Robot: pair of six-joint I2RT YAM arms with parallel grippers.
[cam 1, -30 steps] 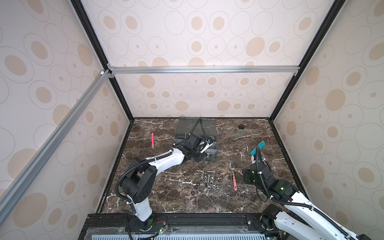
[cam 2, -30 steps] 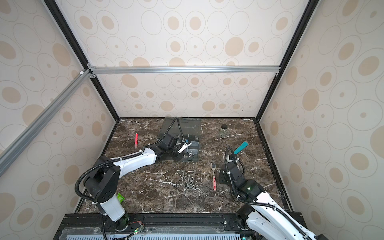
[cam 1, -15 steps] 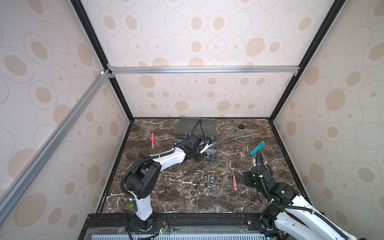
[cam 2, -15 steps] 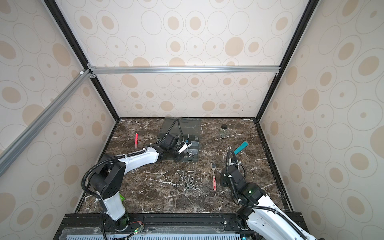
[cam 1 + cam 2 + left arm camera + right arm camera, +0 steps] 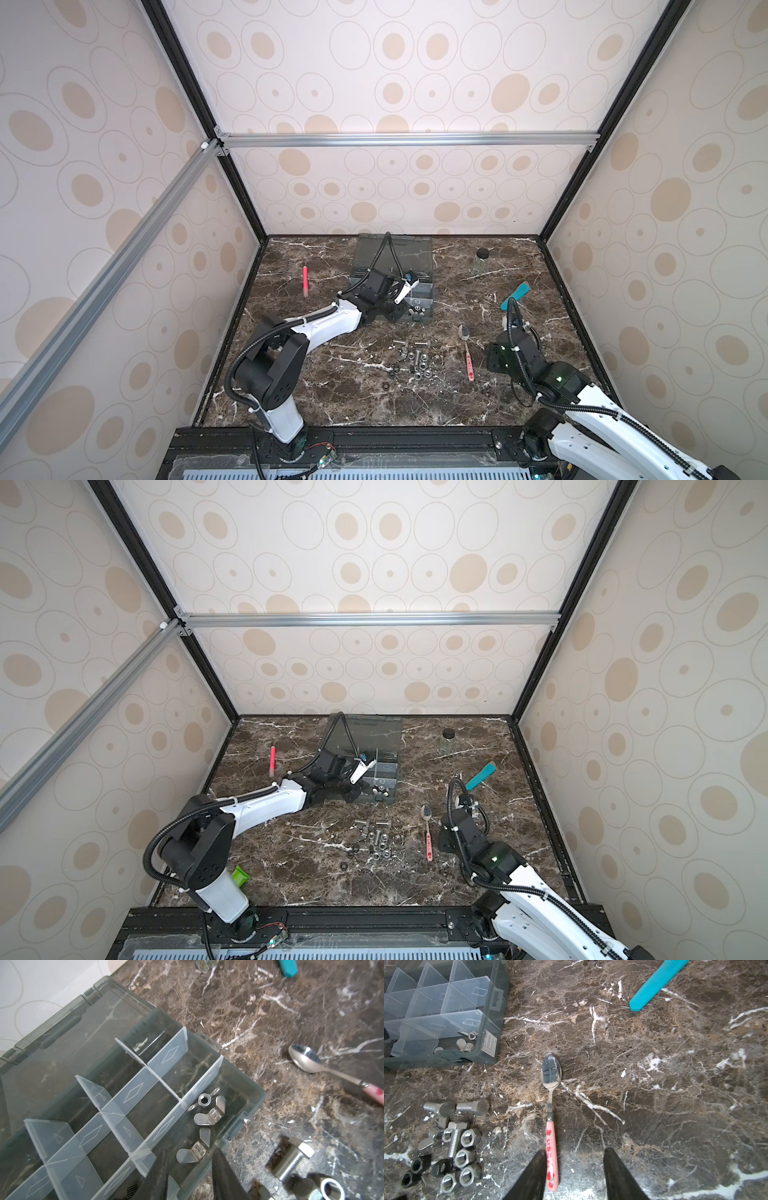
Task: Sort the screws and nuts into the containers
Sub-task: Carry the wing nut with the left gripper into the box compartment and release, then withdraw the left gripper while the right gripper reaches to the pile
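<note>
The brown marble desk (image 5: 332, 407) took up the whole floor of the booth, with 2 white arms reaching in from the near edge. The left arm (image 5: 324, 328) was stretched out to the grey organizer box (image 5: 436, 1062) at the back middle. The box's smoky lid (image 5: 62, 1043) was flipped open behind it. The right arm (image 5: 582, 399) sat on its own side, well apart from the box.

Clear dividers split the box into containers (image 5: 135, 1091). A few wing nuts (image 5: 207, 1114) lay in the corner one along the front wall, at the end nearest the spoon. The left pincer (image 5: 191, 1157) was right over that compartment. Its jaws were partway open and not clamped on anything, with 1 wing nut lying loose just off the tips.

The right pincer (image 5: 575, 1150) pointed down at the desk, also partway open and empty. The pink handle end of the spoon (image 5: 550, 1080) lay just beside 1 of its fingers (image 5: 533, 1174).

A teal tool (image 5: 515, 296) lay farther back on the right, and a red marker (image 5: 305, 282) on the left. A little black-capped jar (image 5: 482, 262) stood near the back wall.

Smallest stuff: the loose screws (image 5: 473, 1106) and nuts (image 5: 470, 1137) sat in a heap on the desk just in front of the box, beside the spoon. The silver ones were bunched together, and a few black nuts (image 5: 443, 1167) lay on the side toward the left arm.
</note>
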